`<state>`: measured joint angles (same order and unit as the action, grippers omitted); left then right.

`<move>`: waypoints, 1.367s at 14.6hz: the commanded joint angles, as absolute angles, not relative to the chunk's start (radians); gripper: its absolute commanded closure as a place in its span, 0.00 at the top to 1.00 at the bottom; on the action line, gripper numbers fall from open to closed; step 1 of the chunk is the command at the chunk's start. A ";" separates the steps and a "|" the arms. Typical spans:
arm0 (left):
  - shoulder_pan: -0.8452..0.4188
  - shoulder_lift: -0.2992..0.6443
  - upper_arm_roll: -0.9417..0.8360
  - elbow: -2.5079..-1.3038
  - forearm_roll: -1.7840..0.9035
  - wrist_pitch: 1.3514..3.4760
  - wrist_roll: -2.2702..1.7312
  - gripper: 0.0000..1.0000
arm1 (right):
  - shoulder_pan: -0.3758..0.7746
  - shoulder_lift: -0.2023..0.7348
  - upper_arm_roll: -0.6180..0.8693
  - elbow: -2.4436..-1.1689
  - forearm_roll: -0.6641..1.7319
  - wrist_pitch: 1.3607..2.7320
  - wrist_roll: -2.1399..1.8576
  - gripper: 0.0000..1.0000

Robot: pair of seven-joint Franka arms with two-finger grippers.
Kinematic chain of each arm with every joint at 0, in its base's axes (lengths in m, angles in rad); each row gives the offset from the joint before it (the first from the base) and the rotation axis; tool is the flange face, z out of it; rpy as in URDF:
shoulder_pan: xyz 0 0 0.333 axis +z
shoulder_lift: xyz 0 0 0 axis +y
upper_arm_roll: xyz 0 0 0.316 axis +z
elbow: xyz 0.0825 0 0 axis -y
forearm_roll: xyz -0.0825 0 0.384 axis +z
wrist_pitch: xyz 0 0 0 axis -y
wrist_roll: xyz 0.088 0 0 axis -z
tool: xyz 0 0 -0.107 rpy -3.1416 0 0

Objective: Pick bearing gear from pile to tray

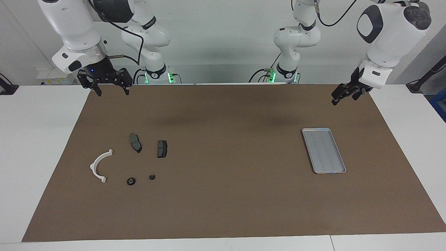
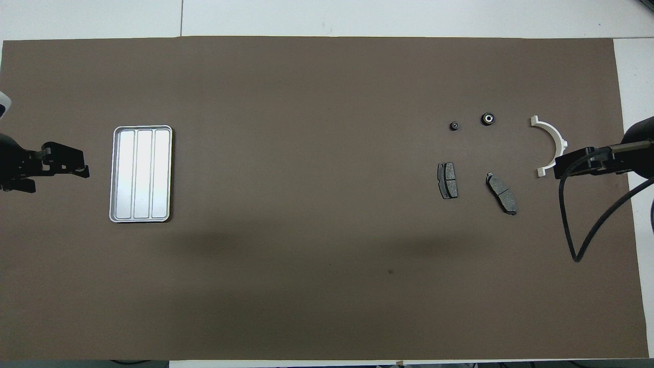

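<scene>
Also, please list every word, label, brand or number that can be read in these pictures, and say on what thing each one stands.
None can be read.
Tray: bare metal, no print.
White half-ring bracket, two brake pads, two small black round pieces: no marking shows.
Black band on the right arm: pale lettering, too small to read.
Brown mat: plain.
</scene>
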<state>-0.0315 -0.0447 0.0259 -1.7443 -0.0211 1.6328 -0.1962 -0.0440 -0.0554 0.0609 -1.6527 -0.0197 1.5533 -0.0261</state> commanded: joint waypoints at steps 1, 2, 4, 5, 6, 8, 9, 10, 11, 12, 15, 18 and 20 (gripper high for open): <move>-0.028 -0.058 0.025 -1.743 -0.017 1.618 -0.192 1.00 | -0.046 -0.069 0.063 -1.669 -0.018 1.568 -0.040 1.00; -0.028 -0.058 0.025 -1.743 -0.017 1.618 -0.192 1.00 | -0.046 -0.069 0.063 -1.669 -0.017 1.566 -0.040 1.00; -0.028 -0.058 0.025 -1.743 -0.017 1.618 -0.192 1.00 | -0.046 -0.069 0.063 -1.669 -0.017 1.565 -0.038 1.00; -0.028 -0.058 0.025 -1.743 -0.017 1.618 -0.192 1.00 | -0.055 -0.071 0.063 -1.667 -0.011 1.562 -0.041 1.00; -0.028 -0.058 0.025 -1.743 -0.017 1.618 -0.192 1.00 | -0.058 -0.075 0.058 -1.669 -0.005 1.557 -0.043 1.00; -0.028 -0.058 0.025 -1.743 -0.017 1.618 -0.192 1.00 | -0.058 -0.077 0.055 -1.667 -0.003 1.554 -0.046 1.00; -0.028 -0.058 0.025 -1.743 -0.017 1.617 -0.192 1.00 | -0.058 -0.077 0.055 -1.667 -0.003 1.560 -0.046 1.00; -0.028 -0.058 0.025 -1.741 -0.017 1.618 -0.192 1.00 | -0.055 -0.077 0.055 -1.669 -0.003 1.565 -0.043 1.00; -0.028 -0.058 0.025 -1.743 -0.017 1.618 -0.192 1.00 | -0.055 -0.077 0.055 -1.667 -0.005 1.565 -0.048 1.00; -0.028 -0.058 0.025 -1.741 -0.017 1.618 -0.192 1.00 | -0.055 -0.077 0.055 -1.667 -0.006 1.563 -0.060 1.00; -0.028 -0.058 0.023 -1.743 -0.017 1.618 -0.192 1.00 | -0.055 -0.080 0.054 -1.672 -0.005 1.563 -0.089 1.00; -0.028 -0.058 0.025 -1.743 -0.017 1.618 -0.192 1.00 | -0.058 -0.080 0.054 -1.680 -0.006 1.569 -0.095 1.00; -0.028 -0.058 0.025 -1.741 -0.017 1.618 -0.192 1.00 | -0.051 -0.081 0.054 -1.709 -0.017 1.616 -0.094 1.00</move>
